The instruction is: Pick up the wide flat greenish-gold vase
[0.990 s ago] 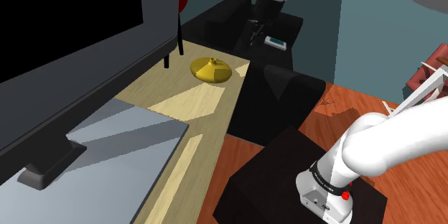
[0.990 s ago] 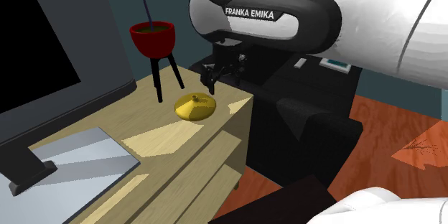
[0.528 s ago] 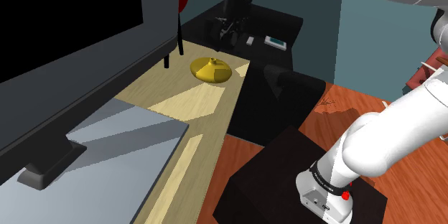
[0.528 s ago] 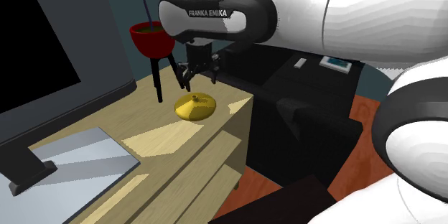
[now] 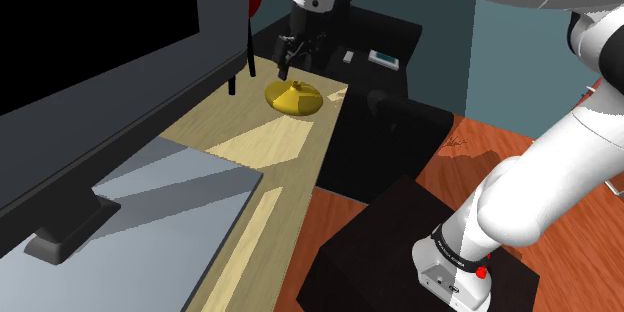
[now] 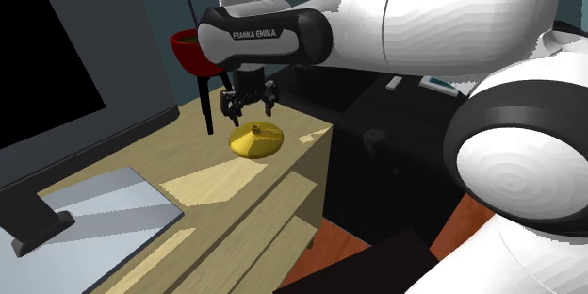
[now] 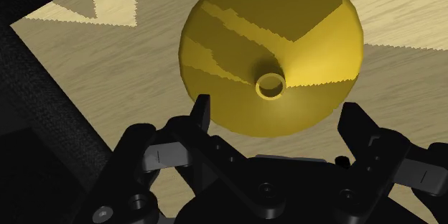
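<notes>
Poised over its target, the black gripper [image 6: 249,110] hovers just above the wide, flat golden vase [image 6: 256,139], fingers spread apart and empty. This looks like the approach step. The next move likely calls for a straight descent and a close around the small neck. The vase sits near the end of a pale wooden sideboard [image 6: 217,198]. In the second exterior view a red planter [image 6: 200,49] stands at eleven o'clock from it and a dark screen [image 6: 57,66] at ten. Reddish floor [image 5: 460,145] lies beyond.
</notes>
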Available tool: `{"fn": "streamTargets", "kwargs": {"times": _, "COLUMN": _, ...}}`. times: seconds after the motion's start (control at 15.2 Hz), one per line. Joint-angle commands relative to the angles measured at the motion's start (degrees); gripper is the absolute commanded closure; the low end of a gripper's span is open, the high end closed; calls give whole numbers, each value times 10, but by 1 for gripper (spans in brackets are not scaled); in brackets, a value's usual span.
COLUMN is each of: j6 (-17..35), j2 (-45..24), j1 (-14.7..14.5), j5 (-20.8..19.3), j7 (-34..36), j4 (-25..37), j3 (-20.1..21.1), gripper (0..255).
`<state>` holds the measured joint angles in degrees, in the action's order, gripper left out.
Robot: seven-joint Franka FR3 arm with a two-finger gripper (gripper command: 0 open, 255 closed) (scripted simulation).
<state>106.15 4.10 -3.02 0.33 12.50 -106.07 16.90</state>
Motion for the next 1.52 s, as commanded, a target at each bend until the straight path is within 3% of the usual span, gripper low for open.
{"fn": "streamTargets", "kwargs": {"times": 0.0, "j6": 18, "j2": 0, "j1": 0, "j5": 0, "j7": 1, "j4": -17, "j3": 1, "gripper": 0}}
{"fn": "streamTargets", "kwargs": {"times": 0.13, "j6": 22, "j2": 0, "j1": 0, "j5": 0, "j7": 1, "j4": -21, "j3": 1, "gripper": 0}}
{"fn": "streamTargets", "kwargs": {"times": 0.2, "j6": 22, "j2": 0, "j1": 0, "j5": 0, "j7": 0, "j4": -21, "j3": 0, "gripper": 255}}
{"fn": "streamTargets", "kwargs": {"times": 0.79, "j6": 22, "j2": 0, "j1": 0, "j5": 0, "j7": 1, "j4": -21, "j3": 1, "gripper": 255}}
{"fn": "streamTargets", "kwargs": {"times": 1.45, "j6": -56, "j2": -3, "j1": 0, "j5": -1, "j7": 1, "j4": 59, "j3": 0, "gripper": 255}}
